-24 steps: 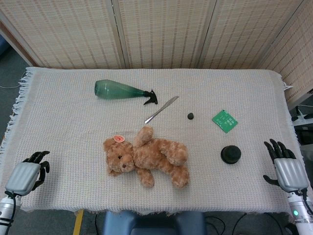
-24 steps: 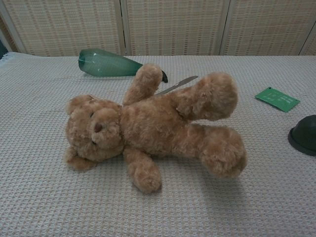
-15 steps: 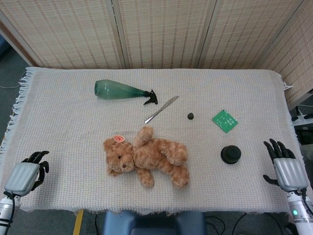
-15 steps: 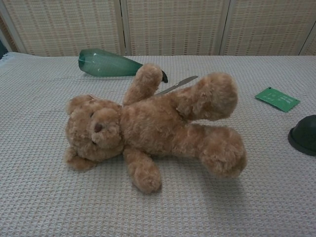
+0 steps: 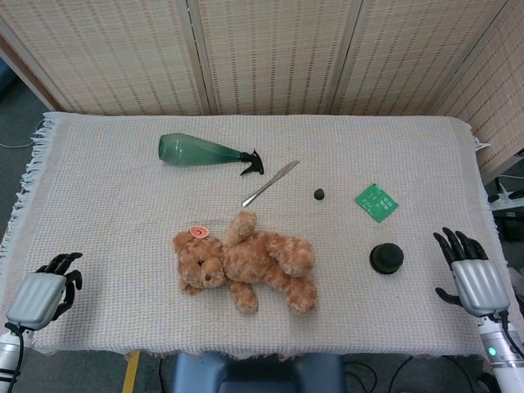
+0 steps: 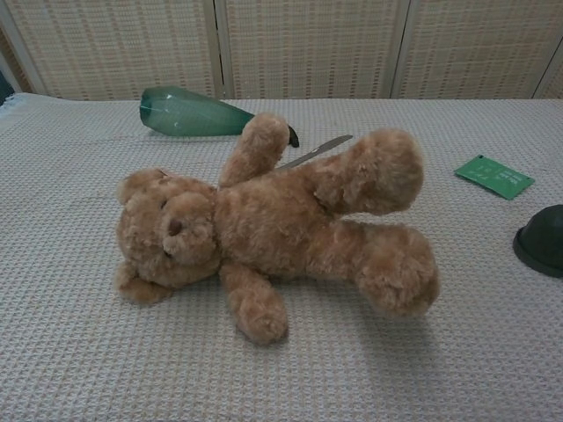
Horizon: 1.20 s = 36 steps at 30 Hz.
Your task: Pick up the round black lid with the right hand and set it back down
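The round black lid [image 5: 386, 259] lies flat on the cloth at the right of the table; the chest view shows only part of the lid [image 6: 540, 240] at its right edge. My right hand [image 5: 472, 276] hovers at the table's front right corner, to the right of the lid and apart from it, fingers spread and holding nothing. My left hand [image 5: 45, 290] is at the front left corner with fingers curled in on nothing. Neither hand shows in the chest view.
A brown teddy bear [image 5: 247, 264] lies in the front middle. Behind it are a green spray bottle [image 5: 201, 151] on its side, a table knife [image 5: 270, 183], a small dark ball [image 5: 319, 194] and a green card [image 5: 377, 201]. A woven screen stands behind the table.
My right hand has shifted slightly left, a little nearer the lid. The left hand has hardly moved. The objects have not moved.
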Each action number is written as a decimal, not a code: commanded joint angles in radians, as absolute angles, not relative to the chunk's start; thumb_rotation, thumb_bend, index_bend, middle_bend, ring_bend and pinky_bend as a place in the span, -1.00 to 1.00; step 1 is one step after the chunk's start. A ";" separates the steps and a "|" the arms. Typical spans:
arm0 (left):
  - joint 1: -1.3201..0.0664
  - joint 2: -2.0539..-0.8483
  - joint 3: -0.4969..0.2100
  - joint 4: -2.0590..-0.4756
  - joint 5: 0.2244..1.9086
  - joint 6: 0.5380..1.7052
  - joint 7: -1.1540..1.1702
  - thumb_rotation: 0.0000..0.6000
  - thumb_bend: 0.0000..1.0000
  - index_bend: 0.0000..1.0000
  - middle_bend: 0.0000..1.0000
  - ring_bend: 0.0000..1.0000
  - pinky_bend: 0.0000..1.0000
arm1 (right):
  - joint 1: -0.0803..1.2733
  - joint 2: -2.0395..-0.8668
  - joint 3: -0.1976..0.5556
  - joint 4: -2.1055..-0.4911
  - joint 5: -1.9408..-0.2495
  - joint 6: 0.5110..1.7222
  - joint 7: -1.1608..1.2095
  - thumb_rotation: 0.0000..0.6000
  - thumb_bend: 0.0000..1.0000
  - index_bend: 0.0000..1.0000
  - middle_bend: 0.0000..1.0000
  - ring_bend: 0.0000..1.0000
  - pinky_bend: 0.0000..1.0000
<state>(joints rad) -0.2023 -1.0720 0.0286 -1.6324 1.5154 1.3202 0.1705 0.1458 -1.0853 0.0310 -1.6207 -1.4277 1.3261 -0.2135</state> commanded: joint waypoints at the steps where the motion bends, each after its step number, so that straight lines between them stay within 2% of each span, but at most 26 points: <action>1: -0.200 -1.073 0.030 -1.632 1.524 1.327 0.173 1.00 0.53 0.13 -0.66 -0.66 -0.13 | 0.157 -1.092 0.025 -1.605 -1.431 1.303 -0.209 1.00 -0.86 -1.00 -1.00 -1.00 -0.82; 12: -0.200 -1.067 0.029 -1.629 1.527 1.326 0.153 1.00 0.53 0.13 -0.66 -0.66 -0.13 | 0.243 -1.136 0.047 -1.560 -1.442 1.183 -0.080 1.00 -0.86 -1.00 -1.00 -1.00 -0.87; 16: -0.198 -1.063 0.024 -1.627 1.523 1.330 0.137 1.00 0.53 0.13 -0.66 -0.66 -0.13 | 0.332 -1.127 0.061 -1.586 -1.384 1.003 -0.015 1.00 -0.86 -1.00 -1.00 -1.00 -0.88; 21: -0.197 -1.061 0.025 -1.625 1.528 1.333 0.131 1.00 0.53 0.13 -0.66 -0.66 -0.13 | 0.401 -1.143 0.080 -1.563 -1.314 0.872 0.027 1.00 -0.86 -1.00 -1.00 -1.00 -0.89; 29: -0.199 -1.061 0.022 -1.625 1.522 1.327 0.132 1.00 0.53 0.13 -0.66 -0.66 -0.13 | 0.469 -1.195 0.106 -1.506 -1.211 0.774 0.019 1.00 -0.86 -1.00 -1.00 -1.00 -0.89; 36: -0.196 -1.057 0.021 -1.626 1.524 1.335 0.125 1.00 0.53 0.13 -0.66 -0.66 -0.13 | 0.507 -1.203 0.090 -1.503 -1.149 0.697 0.000 1.00 -0.86 -1.00 -1.00 -1.00 -0.89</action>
